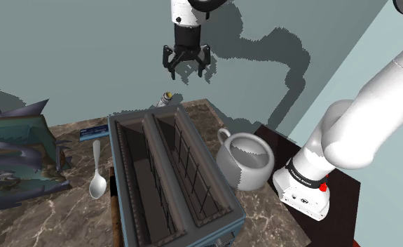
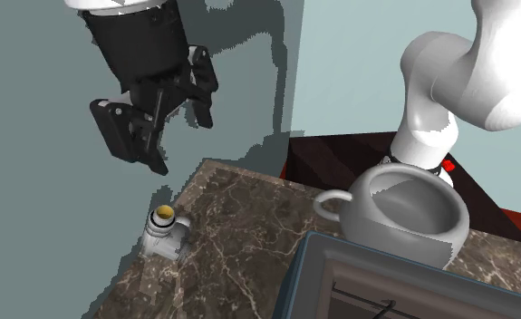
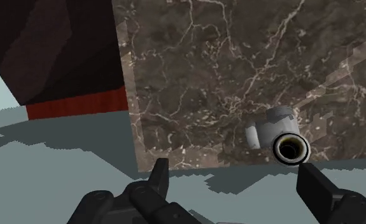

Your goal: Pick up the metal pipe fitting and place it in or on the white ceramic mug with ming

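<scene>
Gripper (image 3: 234, 169) jaws stood apart, empty. Elbow pipe fitting (image 3: 269, 131) was judged rigid and slippery; best gripped across its barrel.

Dark brown marble with thin pale veining across the countertop (image 2: 240, 227). Pale silver-grey on the pipe fitting (image 2: 163, 231), yellowish inside its upturned mouth. Plain greyish white for the mug (image 2: 367, 227) and the spoon (image 1: 97, 184). Slate blue on the toaster (image 1: 166, 189), dark in the slots. All black on the gripper (image 1: 186, 69); muted teal on the wall (image 1: 87, 49).

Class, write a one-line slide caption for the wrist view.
Open black gripper hovers above a grey pipe fitting lying near the edge of the brown veined counter.
</scene>
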{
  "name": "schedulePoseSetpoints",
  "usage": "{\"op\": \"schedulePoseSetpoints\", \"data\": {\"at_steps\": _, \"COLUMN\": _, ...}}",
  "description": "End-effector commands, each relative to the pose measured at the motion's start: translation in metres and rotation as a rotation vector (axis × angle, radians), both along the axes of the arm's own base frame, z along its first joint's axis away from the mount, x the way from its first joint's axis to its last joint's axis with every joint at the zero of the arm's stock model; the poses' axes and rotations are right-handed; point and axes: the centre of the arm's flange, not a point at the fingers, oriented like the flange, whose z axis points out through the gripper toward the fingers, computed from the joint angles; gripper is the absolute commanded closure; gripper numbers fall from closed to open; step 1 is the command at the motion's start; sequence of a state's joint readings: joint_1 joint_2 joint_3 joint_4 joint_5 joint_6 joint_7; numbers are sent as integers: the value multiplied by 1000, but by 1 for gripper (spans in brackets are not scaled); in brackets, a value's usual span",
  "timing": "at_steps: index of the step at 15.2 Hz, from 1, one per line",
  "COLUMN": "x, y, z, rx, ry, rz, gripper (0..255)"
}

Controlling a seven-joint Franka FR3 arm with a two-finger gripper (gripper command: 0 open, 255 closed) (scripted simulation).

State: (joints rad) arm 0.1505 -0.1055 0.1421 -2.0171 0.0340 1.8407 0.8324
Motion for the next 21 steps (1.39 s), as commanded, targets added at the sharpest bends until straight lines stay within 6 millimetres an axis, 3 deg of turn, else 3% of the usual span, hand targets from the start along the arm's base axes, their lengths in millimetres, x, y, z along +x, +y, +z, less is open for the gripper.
{"op": "schedulePoseSetpoints", "data": {"at_steps": 1, "x": -1, "y": 5, "z": -10, "rx": 11, "ry": -29, "rz": 113, "gripper": 0}}
{"op": "schedulePoseSetpoints", "data": {"at_steps": 7, "x": -4, "y": 40, "z": -69, "rx": 58, "ry": -230, "rz": 431, "gripper": 0}}
{"op": "schedulePoseSetpoints", "data": {"at_steps": 14, "x": 2, "y": 43, "z": -106, "rx": 58, "ry": -230, "rz": 431, "gripper": 0}}
{"op": "schedulePoseSetpoints", "data": {"at_steps": 21, "x": 2, "y": 43, "z": -109, "rx": 58, "ry": -230, "rz": 431, "gripper": 0}}
